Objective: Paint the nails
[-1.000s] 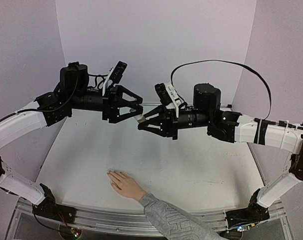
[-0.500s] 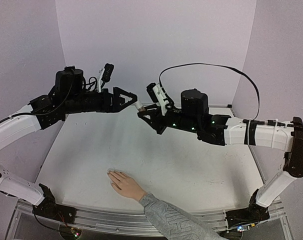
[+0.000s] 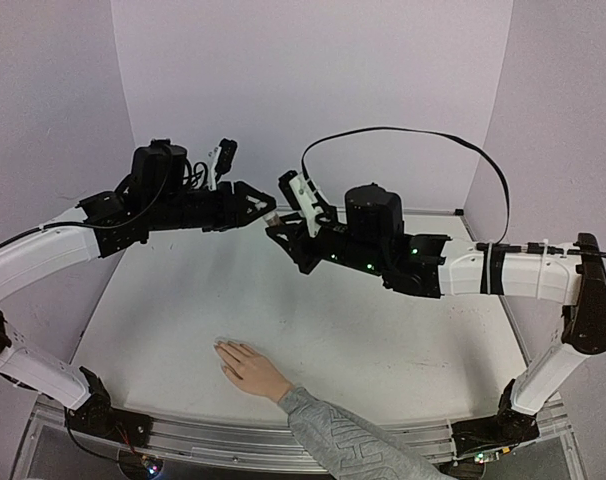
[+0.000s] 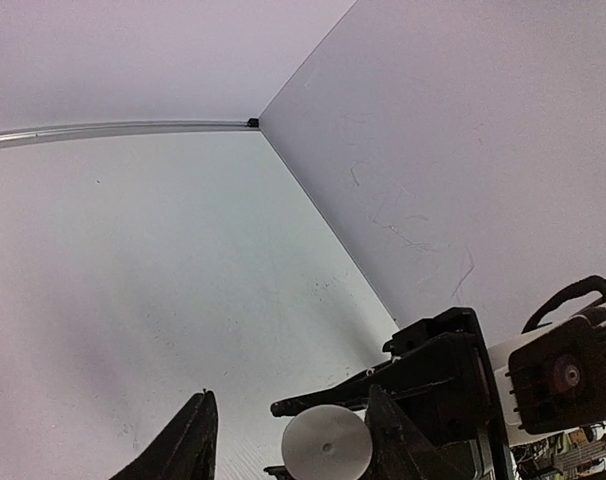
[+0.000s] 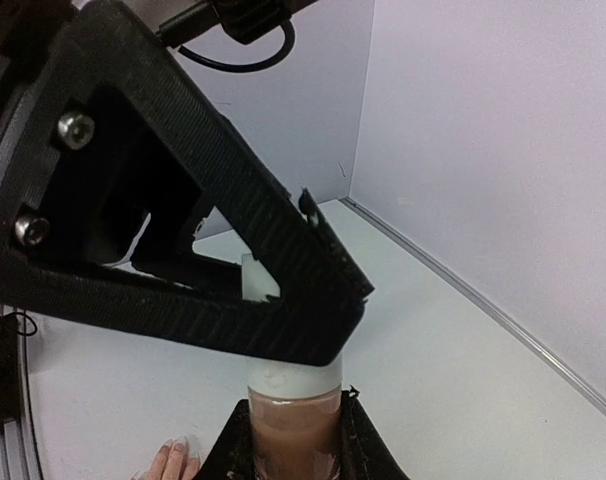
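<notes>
two arms, two end effectors, one bottle, one hand. the right end effector is closed narrowly on the brownish bottle, one finger against each side of it, and the bottle's white cap sticks up past the fingertips. the left end effector meets it tip to tip in the air, both well above the table. its jaws stand partway apart with the round white cap between them. in the left wrist view one finger sits right beside the cap and the other stands clear of it. in the right wrist view one black left finger crosses in front of the cap's top. the hand lies flat on the table, below both end effectors and well apart from them, with a grey patterned sleeve behind it. the nails are at its fingertips, too small to count.
</notes>
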`<state>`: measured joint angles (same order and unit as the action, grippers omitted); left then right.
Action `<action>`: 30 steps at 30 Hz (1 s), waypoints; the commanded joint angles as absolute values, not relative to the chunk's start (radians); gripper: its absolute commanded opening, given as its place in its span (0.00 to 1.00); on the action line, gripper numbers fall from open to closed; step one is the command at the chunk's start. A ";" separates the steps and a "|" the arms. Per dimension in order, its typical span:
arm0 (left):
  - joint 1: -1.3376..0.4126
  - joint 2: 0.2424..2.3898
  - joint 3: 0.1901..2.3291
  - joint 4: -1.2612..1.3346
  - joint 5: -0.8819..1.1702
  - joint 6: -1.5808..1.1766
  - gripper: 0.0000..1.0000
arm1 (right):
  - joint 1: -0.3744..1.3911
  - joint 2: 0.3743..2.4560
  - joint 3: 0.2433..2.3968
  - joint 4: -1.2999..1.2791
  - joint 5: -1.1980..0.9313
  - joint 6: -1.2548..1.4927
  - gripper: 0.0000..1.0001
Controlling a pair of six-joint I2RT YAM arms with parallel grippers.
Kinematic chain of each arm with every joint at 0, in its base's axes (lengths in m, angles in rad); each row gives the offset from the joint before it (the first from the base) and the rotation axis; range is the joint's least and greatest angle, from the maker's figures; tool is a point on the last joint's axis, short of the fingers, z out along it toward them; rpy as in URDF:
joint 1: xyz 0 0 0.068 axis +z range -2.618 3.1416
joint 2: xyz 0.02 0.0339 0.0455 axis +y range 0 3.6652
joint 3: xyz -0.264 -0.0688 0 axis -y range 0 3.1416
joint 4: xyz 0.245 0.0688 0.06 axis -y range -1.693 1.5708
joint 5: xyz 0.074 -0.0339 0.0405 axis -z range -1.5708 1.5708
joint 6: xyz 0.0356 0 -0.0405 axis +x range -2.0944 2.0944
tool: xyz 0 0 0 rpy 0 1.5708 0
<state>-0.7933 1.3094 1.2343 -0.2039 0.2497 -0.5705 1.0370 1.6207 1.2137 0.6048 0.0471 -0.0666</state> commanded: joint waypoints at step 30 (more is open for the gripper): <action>-0.792 1.350 1.294 -0.129 0.985 -0.127 0.00 | 0.943 1.554 1.196 0.646 -0.984 -0.101 0.00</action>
